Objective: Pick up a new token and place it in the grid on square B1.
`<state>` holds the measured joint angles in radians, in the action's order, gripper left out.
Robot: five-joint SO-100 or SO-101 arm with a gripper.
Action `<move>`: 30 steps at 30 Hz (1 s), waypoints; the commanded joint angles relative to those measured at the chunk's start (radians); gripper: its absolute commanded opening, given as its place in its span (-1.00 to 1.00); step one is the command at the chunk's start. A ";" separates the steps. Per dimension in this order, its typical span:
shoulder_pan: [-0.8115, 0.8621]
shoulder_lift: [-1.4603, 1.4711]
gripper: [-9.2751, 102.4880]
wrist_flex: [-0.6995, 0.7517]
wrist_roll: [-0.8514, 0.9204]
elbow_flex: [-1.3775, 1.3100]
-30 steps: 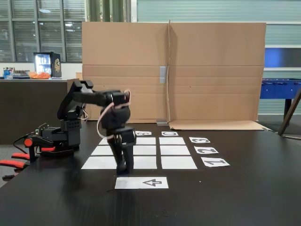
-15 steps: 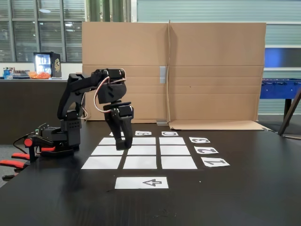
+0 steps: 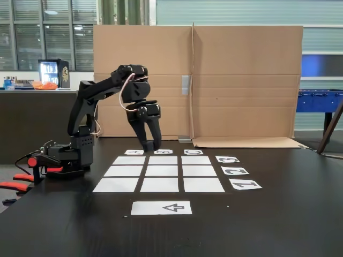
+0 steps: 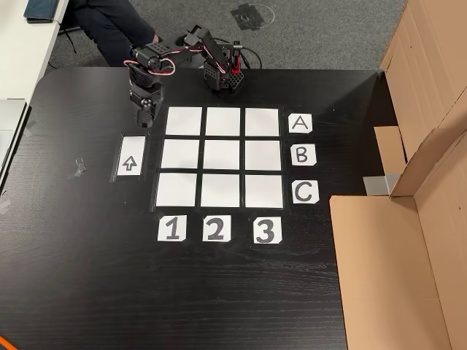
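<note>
Above the far edge of the grid (image 3: 159, 171), the gripper (image 3: 150, 146) is seen raised in the fixed view, fingers pointing down; whether anything is held cannot be told. From the other view, the gripper (image 4: 145, 120) is seen left of the grid (image 4: 222, 156), beside the arrow strip (image 4: 130, 156); square B1 (image 4: 181, 154) lies bare, and no token can be made out.

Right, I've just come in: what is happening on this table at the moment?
A small robot arm holds its gripper raised above the black table, pointing down, in the fixed view. The nine white squares of the grid look bare, square B1 included. Whether the gripper is carrying a token is too small to tell.
</note>
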<state>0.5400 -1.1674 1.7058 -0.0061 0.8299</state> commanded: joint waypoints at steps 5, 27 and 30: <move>-0.075 -0.087 -0.59 0.003 -0.014 0.048; -0.187 -0.081 -0.58 -0.164 -0.012 0.423; -0.187 -0.066 -0.58 -0.196 -0.011 0.457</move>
<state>0.3620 -1.2103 1.5309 -0.0123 1.2793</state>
